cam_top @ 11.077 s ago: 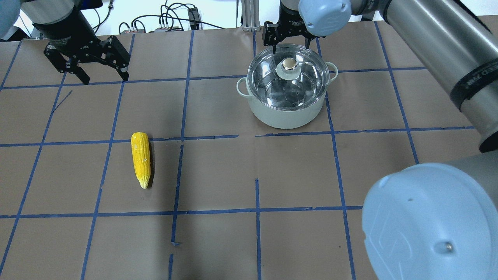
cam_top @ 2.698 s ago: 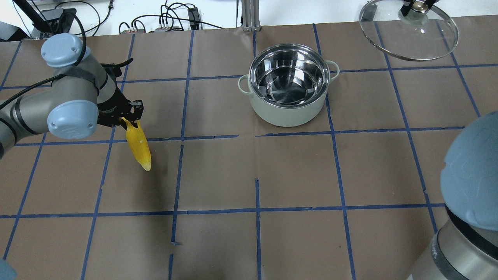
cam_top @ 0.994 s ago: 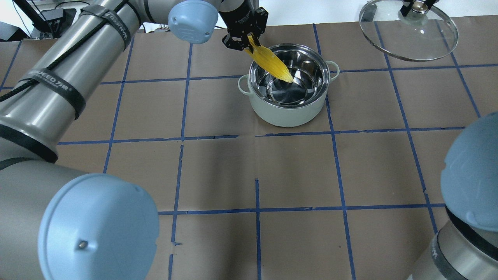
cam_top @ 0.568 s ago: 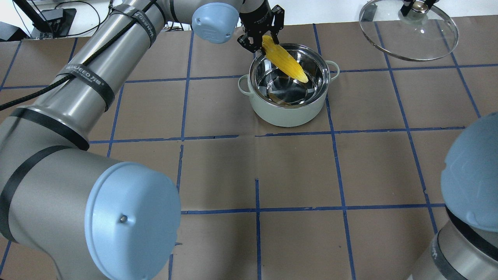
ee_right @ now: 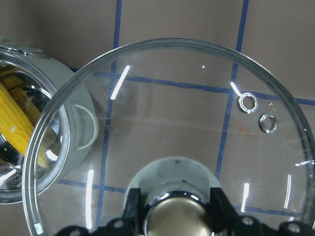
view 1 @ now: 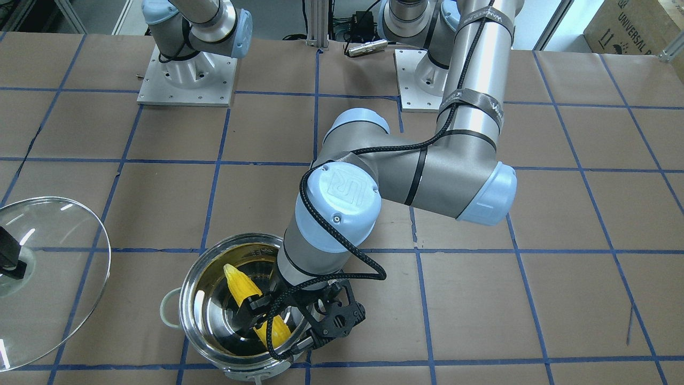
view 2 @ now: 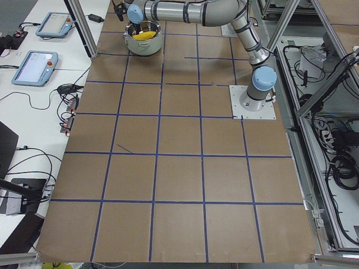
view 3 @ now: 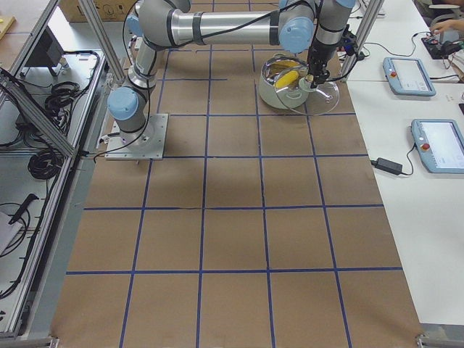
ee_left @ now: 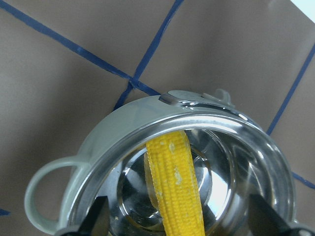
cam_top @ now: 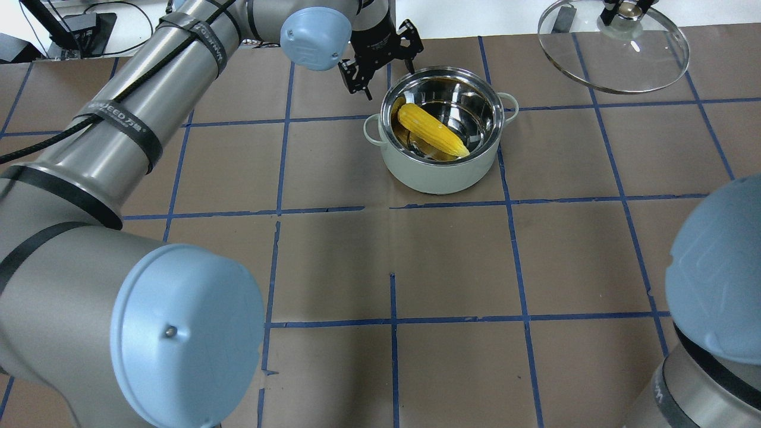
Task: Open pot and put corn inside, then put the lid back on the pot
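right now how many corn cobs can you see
1. The corn lies inside the pot, slanted across its bottom; yellow on the steel walls is reflection. None shows elsewhere.

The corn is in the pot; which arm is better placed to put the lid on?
Right. The right gripper holds the lid by its knob beside the pot; the left gripper is open and empty.

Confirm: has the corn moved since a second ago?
Yes. The corn dropped from the left gripper, which held it over the rim, down into the pot.
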Robot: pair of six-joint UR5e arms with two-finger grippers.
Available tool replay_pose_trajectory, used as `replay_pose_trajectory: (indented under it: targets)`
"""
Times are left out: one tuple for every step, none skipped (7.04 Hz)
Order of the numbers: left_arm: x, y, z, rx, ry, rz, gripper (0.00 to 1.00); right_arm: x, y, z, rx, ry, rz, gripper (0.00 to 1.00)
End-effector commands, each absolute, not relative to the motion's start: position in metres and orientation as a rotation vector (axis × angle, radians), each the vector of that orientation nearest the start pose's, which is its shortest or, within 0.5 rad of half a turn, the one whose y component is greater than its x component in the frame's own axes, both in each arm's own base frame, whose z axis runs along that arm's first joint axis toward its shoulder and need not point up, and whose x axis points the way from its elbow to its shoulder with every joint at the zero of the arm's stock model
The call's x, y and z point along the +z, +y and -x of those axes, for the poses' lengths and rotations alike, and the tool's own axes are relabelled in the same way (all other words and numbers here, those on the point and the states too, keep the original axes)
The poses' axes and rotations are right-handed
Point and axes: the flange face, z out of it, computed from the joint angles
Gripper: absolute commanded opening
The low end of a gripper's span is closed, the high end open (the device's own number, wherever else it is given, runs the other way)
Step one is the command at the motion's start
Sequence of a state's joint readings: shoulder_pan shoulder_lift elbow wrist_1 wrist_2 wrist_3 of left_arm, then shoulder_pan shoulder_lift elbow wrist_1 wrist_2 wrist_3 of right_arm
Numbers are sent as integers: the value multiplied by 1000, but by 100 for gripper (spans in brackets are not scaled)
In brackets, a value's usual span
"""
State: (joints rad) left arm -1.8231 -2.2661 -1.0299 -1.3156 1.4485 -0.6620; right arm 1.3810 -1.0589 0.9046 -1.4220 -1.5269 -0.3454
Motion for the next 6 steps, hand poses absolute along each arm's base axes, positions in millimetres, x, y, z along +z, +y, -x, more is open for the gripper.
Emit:
replay_pose_trajectory:
  targets:
    - [343,-712,222,-18,3115,256,100,489,-709,-46,-18,3093,229,8]
    - [357,-706,168,-13,3115,199,100,484,-709,-70,-1,3093,183,8]
    - [378,-699,124,-42,3114,192,100,483,-708,-97,-14,3084,164,8]
    - [399,-686,104,-28,3109,227,100,478,-707,-129,-22,3084,145,8]
    - [432,-657,98,54,3090,234,100,468,-707,-163,-46,3092,155,8]
    - [466,-630,94,76,3042,214,100,454,-703,-196,-61,3097,128,8]
